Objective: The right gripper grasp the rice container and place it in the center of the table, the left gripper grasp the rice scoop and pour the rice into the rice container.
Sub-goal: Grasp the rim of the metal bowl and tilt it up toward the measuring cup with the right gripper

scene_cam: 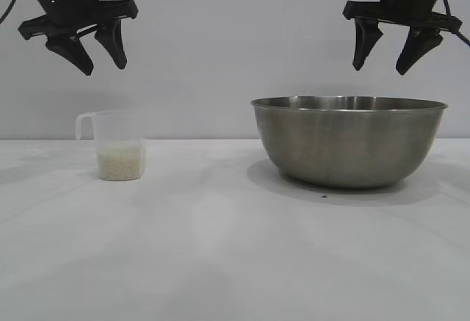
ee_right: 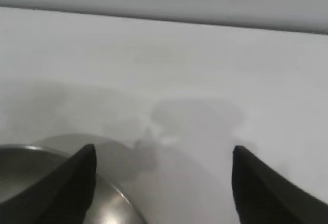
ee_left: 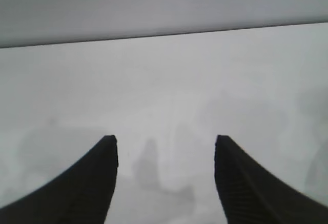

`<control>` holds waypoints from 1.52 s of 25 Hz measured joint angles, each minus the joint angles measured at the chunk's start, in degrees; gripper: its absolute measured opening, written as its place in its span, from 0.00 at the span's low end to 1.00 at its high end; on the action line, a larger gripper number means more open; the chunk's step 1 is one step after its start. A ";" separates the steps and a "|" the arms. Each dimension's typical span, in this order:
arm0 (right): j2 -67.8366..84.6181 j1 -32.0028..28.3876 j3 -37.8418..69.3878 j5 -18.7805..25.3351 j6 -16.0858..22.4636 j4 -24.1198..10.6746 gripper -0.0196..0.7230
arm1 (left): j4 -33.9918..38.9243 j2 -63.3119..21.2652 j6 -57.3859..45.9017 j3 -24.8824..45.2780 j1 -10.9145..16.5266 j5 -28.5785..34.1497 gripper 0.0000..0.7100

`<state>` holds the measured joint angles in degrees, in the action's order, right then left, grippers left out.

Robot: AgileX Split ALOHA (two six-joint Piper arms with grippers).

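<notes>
Brushed steel is catching the light on the rice container (scene_cam: 349,141), which is sitting on the white worktop (scene_cam: 220,247) at the right side of the exterior view. The right hand (scene_cam: 387,55) is hanging in the air above the container's rim with its two dark fingers (scene_cam: 365,42) standing well apart, gripping nothing and touching nothing. In its own wrist view the right hand (ee_right: 164,167) is framing bare worktop (ee_right: 195,70), with a curve of the rice container (ee_right: 31,167) showing beside one finger.

The rice scoop (scene_cam: 117,145) is standing upright on the worktop at the left, well apart from the container, its handle pointing away from it, and the rice (scene_cam: 120,164) is filling only its lower part. The left hand (scene_cam: 103,62) is hovering above the scoop, tilted, fingers spread and holding nothing. In the left wrist view the left hand (ee_left: 165,147) is showing only pale worktop (ee_left: 169,80) between its fingers (ee_left: 92,183)
</notes>
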<state>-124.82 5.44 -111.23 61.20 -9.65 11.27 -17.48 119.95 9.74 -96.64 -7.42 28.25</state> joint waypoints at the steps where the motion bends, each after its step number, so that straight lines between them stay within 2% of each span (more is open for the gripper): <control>1: 0.27 0.00 -0.04 2.03 0.53 -0.28 0.66 | 0.00 0.00 0.00 0.00 0.00 0.00 0.57; 4: 0.76 0.00 -0.04 7.42 1.40 -1.14 0.66 | 0.00 0.00 0.00 0.00 0.00 0.00 0.57; 6: 0.76 0.00 -0.04 8.99 1.78 -2.02 0.66 | 0.00 0.00 0.00 0.00 0.00 0.00 0.57; 12: 0.58 0.00 -0.04 9.43 4.94 -5.27 0.66 | 0.00 0.00 0.00 0.00 0.00 0.47 0.57; 23: -6.22 0.00 -0.04 9.43 5.71 -3.26 0.66 | 0.00 0.00 0.00 0.00 0.00 0.86 0.57; 25: -6.90 0.00 -0.04 9.31 5.71 -3.26 0.57 | 0.00 0.00 0.00 0.00 0.00 0.86 0.57; 26: -7.32 0.00 -0.04 9.31 5.71 -3.22 0.58 | 0.00 0.00 0.00 0.00 0.00 0.95 0.57; 27: -7.73 0.00 -0.04 9.31 5.71 -3.11 0.52 | 0.00 0.00 0.00 0.00 0.00 0.95 0.57; 29: -8.49 0.00 -0.04 9.31 5.71 -3.13 0.50 | 0.00 0.00 0.00 0.00 0.00 1.08 0.57; 34: -9.12 0.00 -0.04 9.35 4.47 -2.50 0.14 | 0.00 0.00 0.00 0.00 0.00 1.21 0.57; 35: -9.12 0.00 -0.04 9.50 4.10 -1.91 0.11 | 0.00 0.00 0.00 0.00 0.00 1.21 0.57; 37: -9.01 0.00 -0.04 9.50 3.98 -1.38 0.12 | 0.00 0.00 0.00 0.00 0.00 1.21 0.57; 38: -9.01 0.00 -0.04 9.38 3.66 -0.84 0.03 | 0.00 0.00 0.00 0.00 0.00 1.21 0.57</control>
<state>-133.83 5.44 -111.27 70.58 -5.99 10.44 -17.48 119.95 9.74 -96.64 -7.42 29.46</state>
